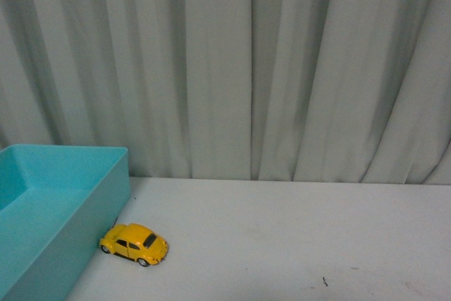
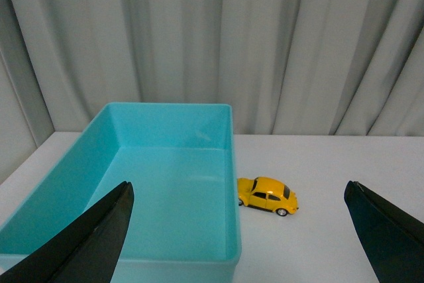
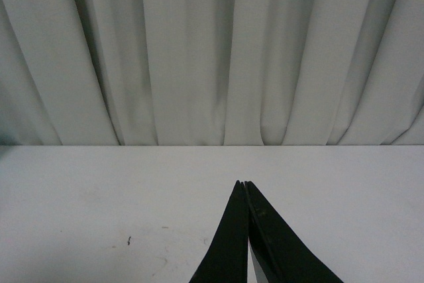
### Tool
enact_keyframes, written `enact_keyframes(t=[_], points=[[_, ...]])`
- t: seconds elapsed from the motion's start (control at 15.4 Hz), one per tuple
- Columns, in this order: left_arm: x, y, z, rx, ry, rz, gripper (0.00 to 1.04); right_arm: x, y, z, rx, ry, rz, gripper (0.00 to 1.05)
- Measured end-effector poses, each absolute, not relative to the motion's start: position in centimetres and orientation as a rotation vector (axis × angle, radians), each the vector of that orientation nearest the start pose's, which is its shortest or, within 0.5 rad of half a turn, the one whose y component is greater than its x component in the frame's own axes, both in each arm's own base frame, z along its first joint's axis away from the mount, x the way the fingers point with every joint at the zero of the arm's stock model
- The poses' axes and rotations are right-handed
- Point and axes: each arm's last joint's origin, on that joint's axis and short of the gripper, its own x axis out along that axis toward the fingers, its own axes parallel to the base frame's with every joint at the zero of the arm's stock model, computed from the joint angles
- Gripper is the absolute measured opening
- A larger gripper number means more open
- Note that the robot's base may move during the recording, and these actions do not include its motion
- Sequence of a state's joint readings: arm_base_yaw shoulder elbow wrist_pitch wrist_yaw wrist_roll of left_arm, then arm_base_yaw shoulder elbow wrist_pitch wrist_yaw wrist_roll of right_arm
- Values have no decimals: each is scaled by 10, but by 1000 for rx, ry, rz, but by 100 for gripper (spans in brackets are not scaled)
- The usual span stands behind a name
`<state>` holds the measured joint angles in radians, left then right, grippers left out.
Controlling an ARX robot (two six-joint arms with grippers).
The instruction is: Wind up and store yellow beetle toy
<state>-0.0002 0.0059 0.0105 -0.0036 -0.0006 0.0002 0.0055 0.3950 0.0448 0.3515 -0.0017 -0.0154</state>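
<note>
The yellow beetle toy (image 1: 134, 243) stands on the white table, its front touching the outer wall of a turquoise bin (image 1: 116, 188). The left wrist view shows the toy (image 2: 267, 195) beside that bin (image 2: 232, 164), which has nothing inside. My left gripper (image 2: 238, 193) is open wide, its black fingers (image 2: 93, 243) spread well apart, held back from and above the toy. My right gripper (image 3: 243, 183) is shut with nothing between its fingers, hovering over bare table. Neither arm appears in the front view.
Pale grey curtains (image 1: 282, 68) hang along the far edge of the table (image 1: 296, 237). A small dark mark (image 1: 325, 281) lies on the tabletop right of the toy.
</note>
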Motion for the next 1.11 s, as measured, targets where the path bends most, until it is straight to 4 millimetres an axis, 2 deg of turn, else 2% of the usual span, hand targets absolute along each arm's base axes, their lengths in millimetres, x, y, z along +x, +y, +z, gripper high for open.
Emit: enact_keyframes(t=[0.13, 0.72, 0.78, 0.85, 1.04, 1.11], points=[[97, 0, 166, 0, -1, 0, 98, 120, 1, 168, -15, 5, 8, 2], [97, 0, 166, 0, -1, 0, 98, 108, 1, 169, -15, -10, 8, 2], [97, 0, 166, 0, -1, 0, 98, 103, 1, 164, -15, 34, 7, 2], [97, 0, 166, 0, -1, 1, 98, 98, 1, 166, -15, 2, 7, 2], [97, 0, 166, 0, -1, 1, 98, 97, 1, 167, -15, -5, 5, 2], [97, 0, 166, 0, -1, 0, 98, 97, 1, 167, -15, -4, 5, 9]])
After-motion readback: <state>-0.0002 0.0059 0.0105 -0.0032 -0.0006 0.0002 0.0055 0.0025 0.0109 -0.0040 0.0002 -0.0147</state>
